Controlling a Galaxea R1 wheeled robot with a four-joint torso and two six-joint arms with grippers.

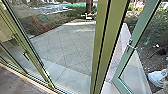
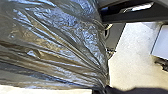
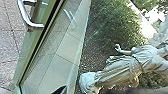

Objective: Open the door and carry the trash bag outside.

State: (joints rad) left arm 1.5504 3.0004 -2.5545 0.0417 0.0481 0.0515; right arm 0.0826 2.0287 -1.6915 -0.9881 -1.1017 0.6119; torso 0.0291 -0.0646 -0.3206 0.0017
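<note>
I've got the trash bag (image 2: 57,45) in the left wrist view, on the left gripper (image 2: 100,90). Claw is clamped on the bag: dark plastic bunches to a tight point there, folds fanning out from it. Pale floor (image 2: 135,50) visible beside the bag

Right gripper (image 3: 100,91): I can't tell if it's apart or together, or whether it touches anything. My right wrist view has a bent metal handle (image 3: 33,25), a green frame edge and a pale statue (image 3: 125,66) near a bush (image 3: 112,27)

Head view: glass door (image 1: 136,37) stands open at an angle, right side of frame, silver handle on its frame. Thick green post (image 1: 107,37) just right of centre. Paved yard (image 1: 67,47) through the glass, middle of frame. Dark handle (image 1: 26,56) on another glazed section, lower left
</note>
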